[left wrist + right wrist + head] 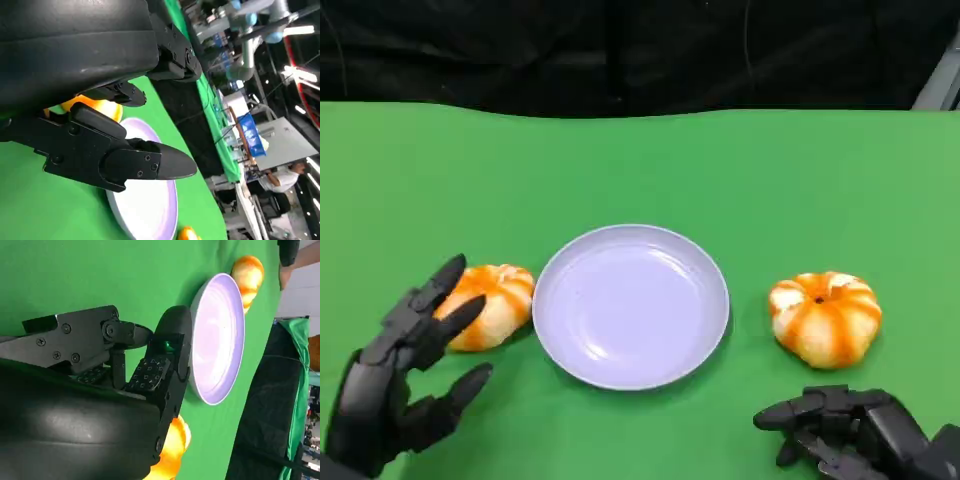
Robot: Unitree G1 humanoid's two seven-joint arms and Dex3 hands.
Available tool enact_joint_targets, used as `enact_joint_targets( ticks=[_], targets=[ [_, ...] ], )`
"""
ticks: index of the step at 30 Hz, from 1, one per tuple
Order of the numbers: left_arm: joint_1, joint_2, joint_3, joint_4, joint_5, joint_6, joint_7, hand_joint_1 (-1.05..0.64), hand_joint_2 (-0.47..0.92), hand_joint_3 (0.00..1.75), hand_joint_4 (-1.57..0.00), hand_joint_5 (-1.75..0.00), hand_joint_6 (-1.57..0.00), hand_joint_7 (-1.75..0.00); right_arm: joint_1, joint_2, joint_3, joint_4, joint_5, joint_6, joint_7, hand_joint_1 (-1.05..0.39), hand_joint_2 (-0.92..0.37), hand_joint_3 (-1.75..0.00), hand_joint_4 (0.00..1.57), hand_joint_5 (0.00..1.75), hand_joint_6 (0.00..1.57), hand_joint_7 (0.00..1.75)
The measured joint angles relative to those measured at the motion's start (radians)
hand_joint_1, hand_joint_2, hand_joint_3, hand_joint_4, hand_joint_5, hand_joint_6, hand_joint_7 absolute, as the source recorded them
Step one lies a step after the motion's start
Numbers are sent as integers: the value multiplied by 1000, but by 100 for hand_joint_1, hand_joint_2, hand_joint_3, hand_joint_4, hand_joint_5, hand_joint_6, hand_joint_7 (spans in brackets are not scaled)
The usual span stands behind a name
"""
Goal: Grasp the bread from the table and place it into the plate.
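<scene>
A pale lilac plate (630, 305) lies in the middle of the green table with nothing on it. One orange-and-white pumpkin-shaped bread (492, 305) sits just left of it, another bread (825, 318) to its right. My left hand (405, 375) is open, fingers spread, its upper fingertips at the left bread's near-left side; I cannot tell if they touch. The left wrist view shows that bread (95, 107) behind the fingers (125, 162), beside the plate (150, 210). My right hand (850, 432) rests low, in front of the right bread (172, 445), holding nothing.
The green cloth (770, 170) runs back to a black curtain (620, 50). The left wrist view shows a person (285, 177) and lab equipment beyond the table's far end.
</scene>
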Motion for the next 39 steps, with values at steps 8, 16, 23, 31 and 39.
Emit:
enact_joint_targets(
  ticks=[8, 16, 23, 31, 39],
  targets=[
    [-18, 102, 24, -10, 453, -76, 371, -71, 92, 34, -50, 0, -47, -5, -1, 0, 1, 0, -1, 0, -3, -3, -92, -42, 78, 118, 112, 29],
    [-32, 190, -85, -67, 811, 61, 747, -68, 92, 29, -50, 0, -60, -7, -4, 0, 1, 4, -2, 0, -11, -4, -92, -41, 78, 119, 112, 29],
    [-66, 231, -179, -59, 826, 118, 816, -68, 92, 28, -50, 0, -67, -6, -6, 0, 3, 4, -4, 0, -17, -5, -92, -40, 78, 118, 112, 29],
    [-128, 246, -263, 5, 820, 181, 836, -68, 92, 30, -48, 0, -69, -4, -6, 0, 3, 4, -5, 0, -20, -4, -92, -40, 78, 118, 112, 29],
    [-206, 256, -347, 101, 821, 237, 854, -70, 92, 31, -46, 0, -68, -2, -6, 1, 3, 4, -3, -1, -17, -5, -92, -40, 78, 117, 111, 29]
  ],
)
